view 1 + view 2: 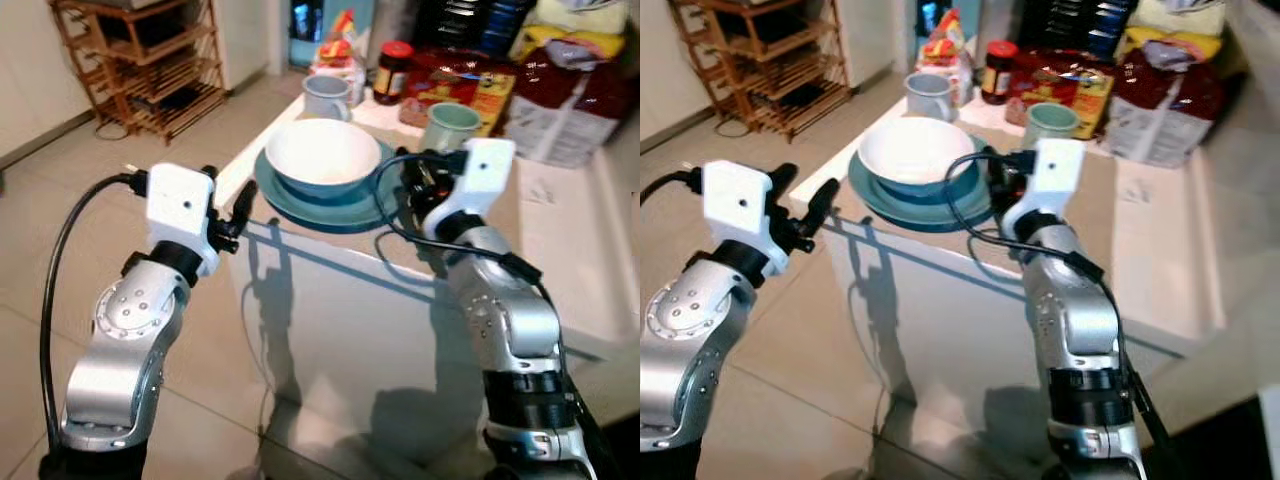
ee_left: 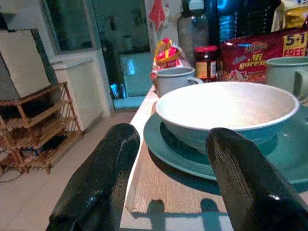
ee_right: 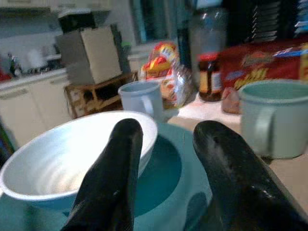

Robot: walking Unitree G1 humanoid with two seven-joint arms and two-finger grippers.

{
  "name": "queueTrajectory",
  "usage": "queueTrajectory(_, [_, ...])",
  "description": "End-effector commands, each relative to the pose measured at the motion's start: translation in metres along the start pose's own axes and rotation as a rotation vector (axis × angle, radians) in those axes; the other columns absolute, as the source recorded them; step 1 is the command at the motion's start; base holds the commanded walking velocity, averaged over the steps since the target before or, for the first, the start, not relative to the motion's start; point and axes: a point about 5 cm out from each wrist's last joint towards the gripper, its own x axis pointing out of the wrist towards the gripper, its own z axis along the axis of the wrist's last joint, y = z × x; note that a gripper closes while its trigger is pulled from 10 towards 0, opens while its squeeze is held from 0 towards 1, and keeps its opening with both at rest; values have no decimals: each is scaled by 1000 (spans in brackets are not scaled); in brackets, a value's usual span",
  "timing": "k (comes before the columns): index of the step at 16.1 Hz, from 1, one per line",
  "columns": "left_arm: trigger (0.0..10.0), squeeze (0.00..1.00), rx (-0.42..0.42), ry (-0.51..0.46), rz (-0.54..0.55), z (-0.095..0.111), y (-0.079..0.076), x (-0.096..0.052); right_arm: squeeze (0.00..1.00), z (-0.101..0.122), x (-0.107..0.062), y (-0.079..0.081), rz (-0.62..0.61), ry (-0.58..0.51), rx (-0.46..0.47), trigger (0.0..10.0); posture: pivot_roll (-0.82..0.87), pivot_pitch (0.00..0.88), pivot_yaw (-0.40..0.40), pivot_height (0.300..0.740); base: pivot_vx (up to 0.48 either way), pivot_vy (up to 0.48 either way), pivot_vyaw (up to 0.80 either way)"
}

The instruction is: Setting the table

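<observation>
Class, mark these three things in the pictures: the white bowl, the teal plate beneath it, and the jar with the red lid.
White round bowl (image 1: 322, 152): left eye view, on its inner floor.
Teal round plate (image 1: 300, 203): left eye view, on its bare front rim.
Dark glass jar with red lid (image 1: 394, 73): left eye view, on its body below the lid.

One bowl (image 1: 322, 153), one plate (image 1: 290, 198), two mugs (image 1: 326, 97), one jar (image 1: 393, 72)

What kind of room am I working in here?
Likely a home kitchen or dining corner: a table holding a bowl on a plate, mugs, a jar and food packets.
</observation>
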Motion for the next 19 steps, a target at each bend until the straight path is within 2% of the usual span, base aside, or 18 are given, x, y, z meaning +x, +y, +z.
queueTrajectory(1, [10000, 0, 10, -19, -16, 4, -1, -2, 1000, 7, 3, 1, -14, -37, -6, 10000, 52, 9, -36, 740, 0, 0, 0])
queueTrajectory(4, [10000, 0, 30, -17, -58, 4, -3, -2, 1000, 7, 18, -11, -132, -16, -52, 10000, 59, 6, -35, 740, 0, 0, 0])
queueTrajectory(6, [10000, 0, 30, -21, -86, 6, -5, -3, 1000, 2, 31, -18, -188, 51, -90, 10000, 68, 10, -39, 740, 0, 0, 0])
queueTrajectory(7, [10000, 0, 30, -21, -86, 6, -5, -3, 1000, 2, 31, -18, -188, 51, -90, 10000, 68, 10, -39, 740, 0, 0, 0])
queueTrajectory(8, [10000, 0, 18, -27, -93, 9, -5, -5, 1000, 0, 44, -21, -207, 101, -144, 10000, 80, 18, -53, 740, 0, 0, 0])
queueTrajectory(11, [10000, 0, 21, -31, -96, 12, -5, -7, 1000, 2, 62, -26, -236, 123, -204, 10000, 92, 26, -67, 740, 0, 0, 0])
queueTrajectory(12, [10000, 0, 15, -39, -130, 16, -7, -7, 1000, 2, 69, -29, -254, 133, -223, 10000, 103, 38, -71, 740, 0, 0, 0])
queueTrajectory(13, [10000, 0, 26, -54, -233, 24, -17, -9, 1000, 6, 78, -39, -307, 145, -273, 10000, 119, 65, -70, 740, 0, 0, 0])
queueTrajectory(14, [10000, 0, 40, -54, -284, 28, -21, -11, 1000, 11, 82, -45, -344, 144, -291, 10000, 124, 79, -69, 740, 0, 0, 0])
queueTrajectory(15, [10000, 0, 42, -49, -295, 29, -23, -14, 639, 15, 83, -50, -384, 142, -299, 10000, 130, 91, -72, 740, 0, 0, 0])
queueTrajectory(16, [10000, 0, 44, -45, -300, 30, -23, -15, 0, 17, 84, -54, -407, 139, -302, 10000, 133, 97, -71, 740, 0, 0, 0])
queueTrajectory(18, [10000, 0, 43, -38, -309, 32, -23, -20, 0, 20, 84, -59, -443, 128, -278, 10000, 145, 121, -72, 740, 0, 0, 0])
queueTrajectory(19, [10000, 0, 47, -28, -331, 34, -24, -24, 0, 18, 84, -61, -448, 130, -225, 10000, 159, 136, -73, 740, 0, 0, 0])
